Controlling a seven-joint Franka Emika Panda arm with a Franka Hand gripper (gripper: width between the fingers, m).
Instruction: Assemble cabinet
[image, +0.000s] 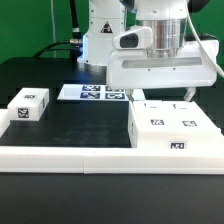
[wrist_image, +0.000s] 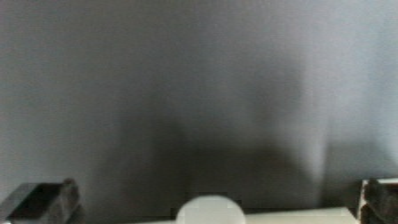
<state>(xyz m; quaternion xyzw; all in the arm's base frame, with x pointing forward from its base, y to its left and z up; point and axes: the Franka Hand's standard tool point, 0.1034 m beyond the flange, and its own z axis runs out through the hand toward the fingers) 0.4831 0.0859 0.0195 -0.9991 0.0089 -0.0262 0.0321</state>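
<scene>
While the exterior view shows the boxy, tag-marked white cabinet (image: 170, 128) on the black desk (image: 70, 125) at its right, near the wide-open, empty pincer (image: 165, 98), the wrist view shows mostly blurred matte grey.

A green backdrop (image: 28, 25) is filling the back of the scene in the exterior view, showing at both upper corners; whether it is cloth or a painted wall is not coming through clearly. A black table (image: 70, 125) is taking up most of the picture, its matte top catching soft, even light. The marker board (image: 95, 92) is lying flat toward the table's far side. A long low white rail (image: 60, 158) is running along the near edge, with darkness lying below it. A blurred grey surface (wrist_image: 178, 90) is filling the wrist view.
</scene>
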